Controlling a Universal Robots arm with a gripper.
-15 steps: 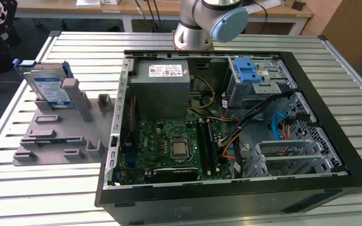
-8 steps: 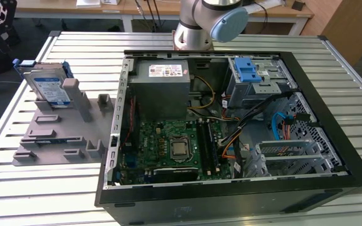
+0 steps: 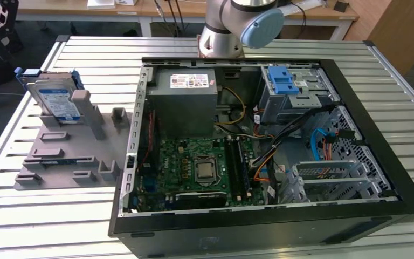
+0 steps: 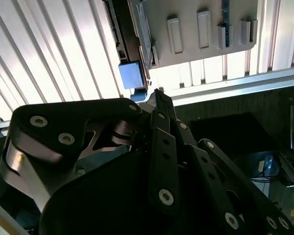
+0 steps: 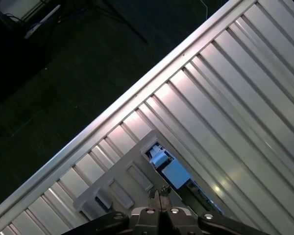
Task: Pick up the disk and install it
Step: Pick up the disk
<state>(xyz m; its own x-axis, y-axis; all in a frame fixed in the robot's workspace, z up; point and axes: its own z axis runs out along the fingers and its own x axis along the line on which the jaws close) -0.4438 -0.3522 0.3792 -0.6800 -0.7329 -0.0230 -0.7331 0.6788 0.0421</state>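
Hovering above the ribbed metal tabletop (image 3: 49,216), the black linkage hand (image 5: 159,195) has its fingers pressed together and carries nothing. Both wrist views look past its tips. Just beyond them the flat silver disk with a white-and-blue label and blue plastic bracket (image 3: 54,97) stands on edge in the grey plastic stand (image 3: 63,156), propped between upright posts, probably so its broad faces are free for a pinch. Farther off, the black computer case (image 3: 379,216) lies on its side, panel off, with its interior exposed from above.
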